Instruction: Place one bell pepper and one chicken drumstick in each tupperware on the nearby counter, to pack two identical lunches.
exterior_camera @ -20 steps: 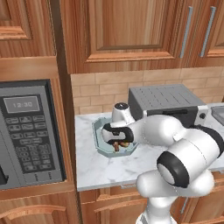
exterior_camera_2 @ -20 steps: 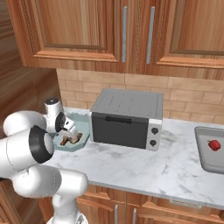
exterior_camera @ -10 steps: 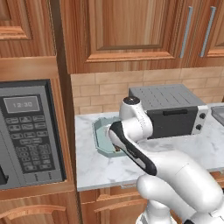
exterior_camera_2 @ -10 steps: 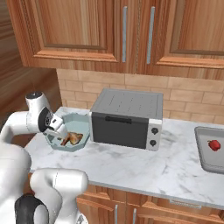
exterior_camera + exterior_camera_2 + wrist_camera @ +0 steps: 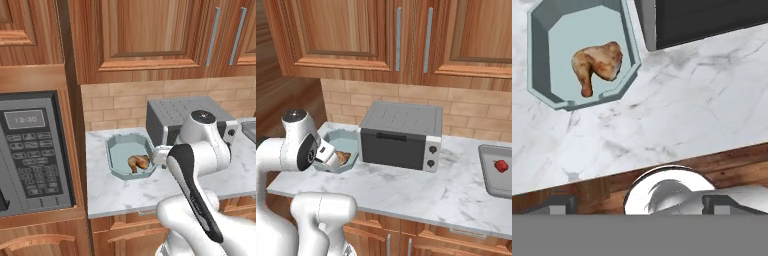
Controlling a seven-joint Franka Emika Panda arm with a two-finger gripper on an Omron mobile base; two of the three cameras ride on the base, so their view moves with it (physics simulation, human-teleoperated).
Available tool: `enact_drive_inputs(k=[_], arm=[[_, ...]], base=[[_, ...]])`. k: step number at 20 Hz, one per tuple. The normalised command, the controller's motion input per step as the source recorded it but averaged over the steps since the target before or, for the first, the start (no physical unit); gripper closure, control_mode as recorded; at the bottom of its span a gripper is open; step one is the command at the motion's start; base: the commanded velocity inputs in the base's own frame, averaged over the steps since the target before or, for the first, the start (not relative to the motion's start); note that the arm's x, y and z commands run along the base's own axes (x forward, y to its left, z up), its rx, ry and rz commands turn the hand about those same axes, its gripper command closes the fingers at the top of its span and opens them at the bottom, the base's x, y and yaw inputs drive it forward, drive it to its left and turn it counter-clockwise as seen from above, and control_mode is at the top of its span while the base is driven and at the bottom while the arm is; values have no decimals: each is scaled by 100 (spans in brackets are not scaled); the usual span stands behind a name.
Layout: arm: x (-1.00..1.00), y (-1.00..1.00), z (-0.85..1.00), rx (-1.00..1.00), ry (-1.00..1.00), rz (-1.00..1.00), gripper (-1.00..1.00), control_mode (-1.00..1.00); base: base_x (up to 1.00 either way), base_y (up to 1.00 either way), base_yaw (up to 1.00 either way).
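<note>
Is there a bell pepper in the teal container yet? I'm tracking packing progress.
No, the teal tupperware holds a chicken drumstick and no pepper.

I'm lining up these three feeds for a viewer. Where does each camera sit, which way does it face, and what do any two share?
Left base view: behind the arm's left, facing forward and down at the counter, teal tupperware, drumstick and microwave; the arm rises lower right.
Right base view: behind the arm's right, facing the toaster oven and the grey tupperware holding a bell pepper; the arm rises lower left.
Hand view: on the hand, looking down over the counter's edge; gripper tips at the bottom.
All three share the teal tupperware with the drumstick.
</note>
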Motion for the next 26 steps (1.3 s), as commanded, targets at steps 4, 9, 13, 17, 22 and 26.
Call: enact_drive_inputs(k=[4, 9, 13, 17, 22, 26], arm=[[-69, -45, 84, 0, -11, 5, -100, -100], [-52, -14, 85, -2, -23, 11, -100, -100], [-41, -10, 51, -5, -15, 11, -100, 100], [0, 0, 0, 0, 0, 0, -100, 100], [0, 0, 0, 0, 0, 0, -100, 100], [0, 0, 0, 0, 0, 0, -100, 100]], base=[[0, 0, 0], [0, 0, 0], [-16, -1, 2], [-76, -2, 7], [-99, -16, 0], [-100, -53, -4]])
